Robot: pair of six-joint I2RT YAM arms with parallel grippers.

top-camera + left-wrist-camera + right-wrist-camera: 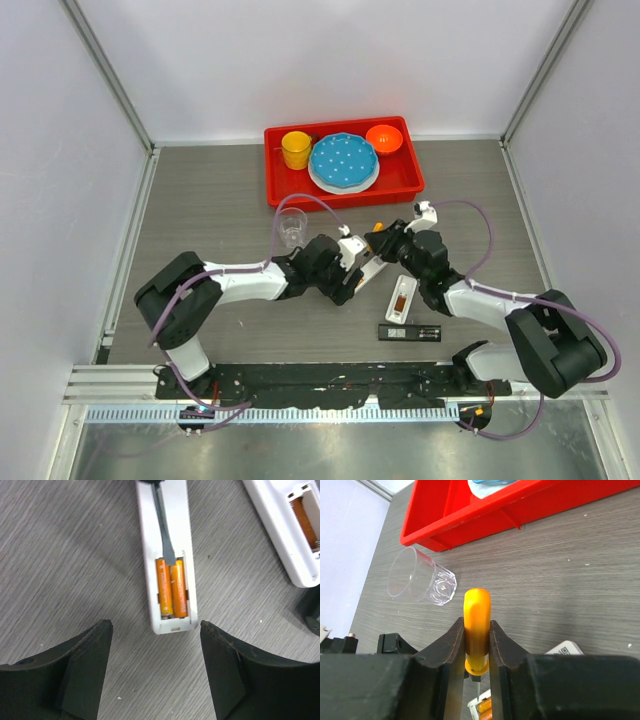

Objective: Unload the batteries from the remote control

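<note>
Right claw [476, 626] clamps orange-handled screwdriver [477, 605], its blade tip overlying two slim orange batteries [171, 587] inside white plastic remote [150, 555]; left claw [156, 626] gapes wide; second white remote [280, 535] at two o'clock.

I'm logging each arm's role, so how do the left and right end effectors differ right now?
The left end effector is open and empty; the right end effector is shut on the orange handle of the screwdriver. The left one hovers over the end of the white remote; the right one reaches it only through the screwdriver blade, whose tip rests at the two orange batteries. Both are black, facing that remote.
</note>
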